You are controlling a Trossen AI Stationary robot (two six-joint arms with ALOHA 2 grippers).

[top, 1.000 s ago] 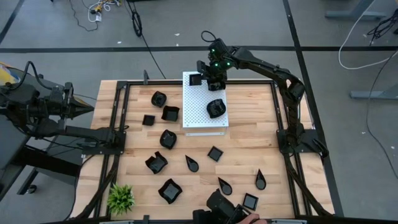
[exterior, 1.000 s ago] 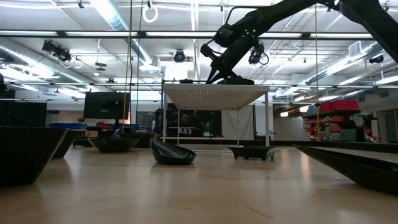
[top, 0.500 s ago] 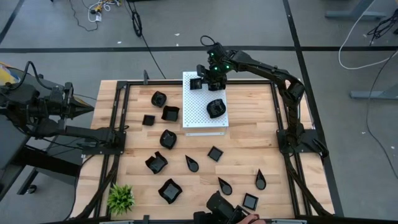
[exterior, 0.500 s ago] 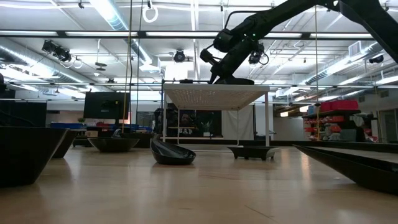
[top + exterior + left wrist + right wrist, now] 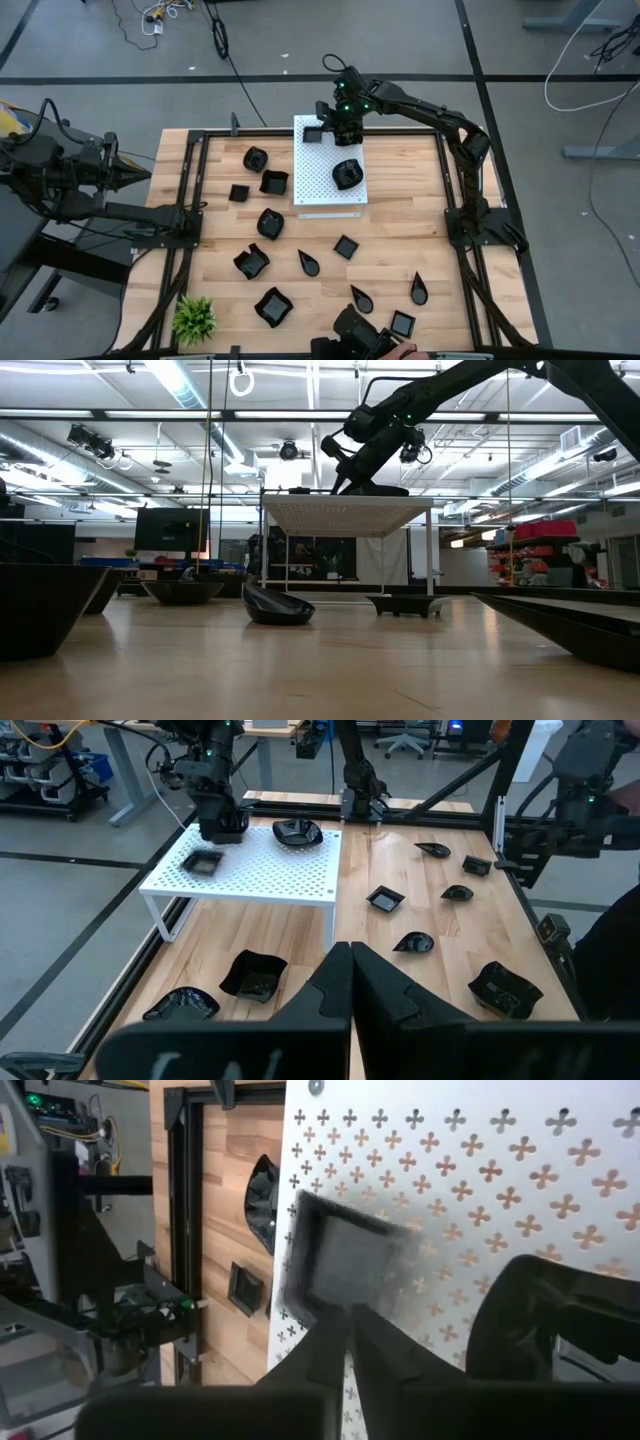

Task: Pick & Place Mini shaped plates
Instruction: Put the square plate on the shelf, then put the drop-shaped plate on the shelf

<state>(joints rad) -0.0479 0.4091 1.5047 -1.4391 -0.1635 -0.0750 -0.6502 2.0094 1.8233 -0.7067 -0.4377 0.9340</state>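
Observation:
A white perforated board (image 5: 322,195) stands on legs at the table's far middle. A small square black plate (image 5: 313,130) lies at its far left corner, and a rounded black plate (image 5: 347,174) lies further toward the near edge. My right gripper (image 5: 330,125) slants down onto the board beside the square plate, fingers together (image 5: 350,1320). Several more mini plates are scattered on the wood, among them a teardrop (image 5: 308,263) and a square one (image 5: 345,247). My left gripper (image 5: 350,955) waits shut, raised beyond the table's left edge. My right gripper meets the square plate at its rim corner (image 5: 342,1305), the one toward the table's right. The fingers slant down from the right. The fingertips hide the place of contact, so the kind of hold cannot be told. The plate lies flat on the board.
A green plant (image 5: 194,318) stands at the near left corner. A black frame (image 5: 190,170) runs along the table's sides. A dark device (image 5: 350,330) and a person's hand (image 5: 405,351) show at the near edge. Bare wood lies right of the board (image 5: 405,180).

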